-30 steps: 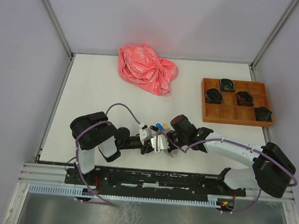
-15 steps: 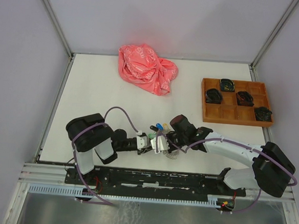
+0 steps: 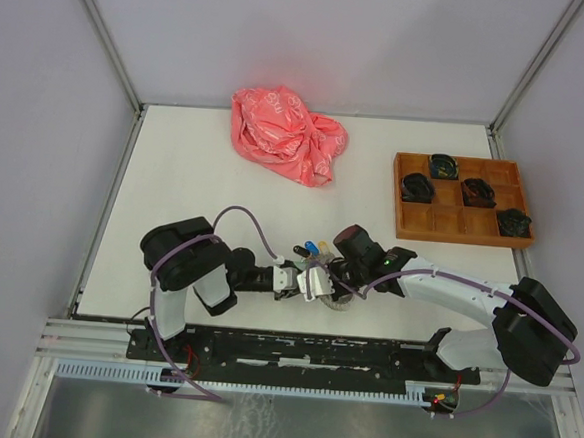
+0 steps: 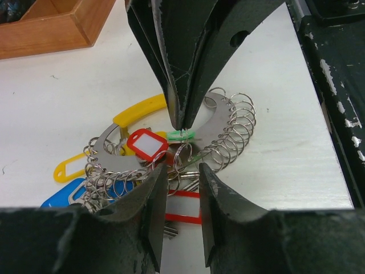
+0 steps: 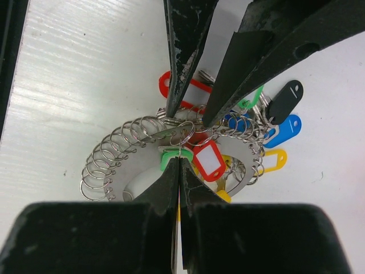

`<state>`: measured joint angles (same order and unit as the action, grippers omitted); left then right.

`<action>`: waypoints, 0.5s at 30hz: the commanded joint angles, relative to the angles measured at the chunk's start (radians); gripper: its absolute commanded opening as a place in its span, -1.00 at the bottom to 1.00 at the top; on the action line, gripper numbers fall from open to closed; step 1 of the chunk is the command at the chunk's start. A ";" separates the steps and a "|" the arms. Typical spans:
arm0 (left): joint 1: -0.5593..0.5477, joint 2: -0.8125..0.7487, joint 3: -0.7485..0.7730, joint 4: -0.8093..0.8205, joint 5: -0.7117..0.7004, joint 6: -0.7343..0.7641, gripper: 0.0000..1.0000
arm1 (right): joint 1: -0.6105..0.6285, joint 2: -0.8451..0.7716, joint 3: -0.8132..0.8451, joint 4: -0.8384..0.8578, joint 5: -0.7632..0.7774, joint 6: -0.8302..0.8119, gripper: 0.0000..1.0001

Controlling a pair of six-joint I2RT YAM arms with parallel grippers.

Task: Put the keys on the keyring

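The keyring is a curved metal strip strung with several split rings; it also shows in the right wrist view and the top view. My right gripper is shut on a thin wire ring, right at the green tag of one key; the left wrist view shows that green tag just behind the fingertips. A red tag hangs beside it. My left gripper is open, jaws apart over another red tag lying flat. The key blades are mostly hidden.
Yellow tags, a blue tag and a black tag lie bunched by the ring. A wooden compartment tray stands at the right. A pink bag lies at the back. The table's front edge is close by.
My left arm has shifted a little, its gripper staying by the key pile. My right gripper has stayed shut over the pile.
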<state>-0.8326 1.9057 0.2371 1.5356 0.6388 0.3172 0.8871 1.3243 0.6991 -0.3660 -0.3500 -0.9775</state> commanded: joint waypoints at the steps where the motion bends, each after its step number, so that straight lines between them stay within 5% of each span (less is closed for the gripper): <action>1: -0.008 0.026 0.044 0.175 0.019 0.075 -0.28 | 0.008 0.010 0.057 0.035 -0.013 -0.016 -0.99; 15: 0.010 0.020 0.024 0.193 -0.020 0.041 -0.24 | 0.004 -0.042 0.004 0.108 0.021 0.048 -0.99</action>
<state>-0.8200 1.9347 0.2493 1.5352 0.6342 0.3393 0.8845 1.3228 0.6991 -0.3656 -0.3275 -0.9676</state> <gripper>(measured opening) 0.383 0.012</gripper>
